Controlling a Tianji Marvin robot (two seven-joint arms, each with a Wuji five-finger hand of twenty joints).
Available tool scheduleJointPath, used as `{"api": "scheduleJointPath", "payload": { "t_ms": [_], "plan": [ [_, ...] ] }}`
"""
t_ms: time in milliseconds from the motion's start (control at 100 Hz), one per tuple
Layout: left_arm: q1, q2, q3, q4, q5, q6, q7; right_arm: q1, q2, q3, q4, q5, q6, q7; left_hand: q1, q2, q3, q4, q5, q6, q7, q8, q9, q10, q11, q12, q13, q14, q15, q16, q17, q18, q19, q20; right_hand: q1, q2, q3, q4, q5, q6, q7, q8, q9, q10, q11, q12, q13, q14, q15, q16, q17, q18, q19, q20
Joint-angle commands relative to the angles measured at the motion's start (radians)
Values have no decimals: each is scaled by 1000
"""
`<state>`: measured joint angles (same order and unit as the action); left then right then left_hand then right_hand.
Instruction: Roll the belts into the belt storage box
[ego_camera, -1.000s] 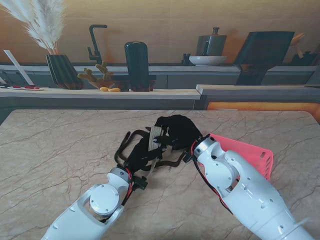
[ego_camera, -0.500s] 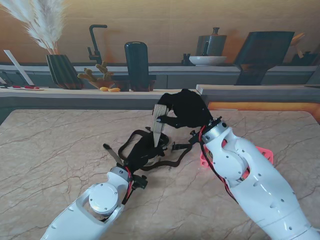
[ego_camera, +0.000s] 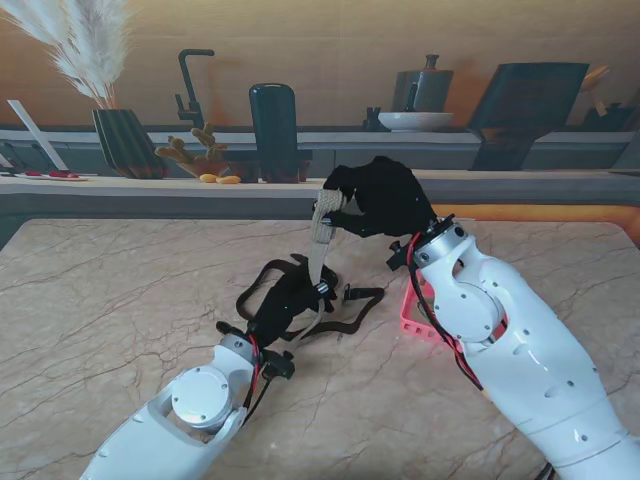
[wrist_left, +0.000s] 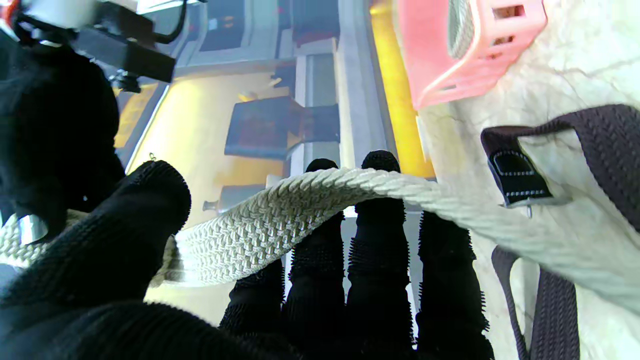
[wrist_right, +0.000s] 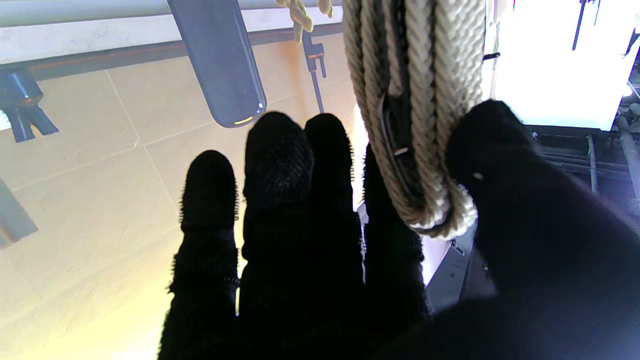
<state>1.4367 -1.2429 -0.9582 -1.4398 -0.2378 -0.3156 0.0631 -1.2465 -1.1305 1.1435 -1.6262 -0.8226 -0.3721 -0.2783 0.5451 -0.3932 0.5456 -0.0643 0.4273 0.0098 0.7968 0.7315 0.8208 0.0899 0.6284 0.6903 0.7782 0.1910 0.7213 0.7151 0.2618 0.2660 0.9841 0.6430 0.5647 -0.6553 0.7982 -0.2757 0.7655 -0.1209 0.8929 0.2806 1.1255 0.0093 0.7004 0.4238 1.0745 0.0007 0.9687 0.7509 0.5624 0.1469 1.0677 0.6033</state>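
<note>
A beige braided woven belt (ego_camera: 319, 255) is being held above the marble worktop (ego_camera: 110, 300), its rolled end pinched by the black-gloved right hand (ego_camera: 380, 198) while its strap is running loosely through the black-gloved left hand (ego_camera: 285, 305). A dark brown belt (ego_camera: 350, 322) is lying beside the pink plastic storage box (ego_camera: 412, 318).
</note>
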Motion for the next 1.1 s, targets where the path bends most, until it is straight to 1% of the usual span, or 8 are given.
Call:
{"api": "scheduleJointPath", "payload": {
  "t_ms": [0,60,100,190,460,740,880,1090],
  "plan": [
    [13,1,-1,-9,0,10,7,-2,-1,-8,18,-11,-8,-10,3,32,-55,-3,65,-44,-22,18,-2,-21,-4,-17,-16,9,-8,17,-18,12,-9,10,65,103,102,22,42,-250,180,19,1,-23,4,6,-27,-37,-5,-8,-16,-22,4,4],
    [17,1,-3,-16,-9,20,6,1,0,-13,33,-21,-12,-17,187,64,-224,-31,96,-96,6,48,22,-23,2,-10,-1,13,7,25,-14,8,-7,25,64,105,101,22,41,-248,182,19,0,-23,5,6,-28,-38,-6,-9,-17,-22,3,3],
    [17,0,-3,-17,-9,23,7,4,0,-16,42,-25,-14,-20,343,116,-377,-11,112,-125,58,24,54,-24,16,-10,21,18,28,25,-3,7,6,26,65,104,100,22,41,-248,183,18,0,-23,5,6,-28,-38,-6,-9,-17,-22,3,3],
    [21,-2,-5,-26,-7,42,18,9,1,-24,62,-27,-16,-20,474,176,-379,-12,181,-122,79,-21,125,-19,38,-17,80,25,71,25,26,-2,42,30,63,105,100,22,40,-247,184,16,-1,-25,6,5,-28,-39,-5,-9,-18,-22,2,2],
    [21,-1,-6,-32,19,55,27,18,1,-65,121,-27,-25,-26,560,169,-350,-5,221,-21,61,-170,232,3,5,-153,154,16,69,-79,85,-26,106,-15,66,102,101,23,41,-247,188,11,-2,-20,10,2,-29,-35,-3,-10,-19,-18,2,1],
    [38,-8,-12,-56,-15,84,46,37,8,-147,203,-98,-67,-86,527,176,-306,-18,195,-13,38,-214,197,6,-47,-220,119,23,65,-118,62,-31,114,-42,67,96,107,23,46,-235,191,2,0,-11,15,-4,-26,-27,2,-12,-19,-7,9,-1],
    [44,-12,-20,-59,-66,98,40,38,8,-184,232,-96,-77,-92,242,205,-361,16,142,47,-135,-193,90,20,-130,-270,35,29,4,-120,13,-25,65,-42,68,92,112,23,51,-230,193,-3,1,-7,16,-6,-27,-21,4,-13,-24,-3,10,-2],
    [47,-10,-30,-56,-136,79,1,44,7,-233,280,-85,-83,-89,-136,20,-151,-12,-32,62,-287,-208,-68,25,-220,-299,-78,2,-162,-154,-17,-5,-17,-33,66,93,114,22,47,-224,191,-7,-2,-3,16,-8,-32,-15,2,-16,-29,2,12,-4]
  ]
}}
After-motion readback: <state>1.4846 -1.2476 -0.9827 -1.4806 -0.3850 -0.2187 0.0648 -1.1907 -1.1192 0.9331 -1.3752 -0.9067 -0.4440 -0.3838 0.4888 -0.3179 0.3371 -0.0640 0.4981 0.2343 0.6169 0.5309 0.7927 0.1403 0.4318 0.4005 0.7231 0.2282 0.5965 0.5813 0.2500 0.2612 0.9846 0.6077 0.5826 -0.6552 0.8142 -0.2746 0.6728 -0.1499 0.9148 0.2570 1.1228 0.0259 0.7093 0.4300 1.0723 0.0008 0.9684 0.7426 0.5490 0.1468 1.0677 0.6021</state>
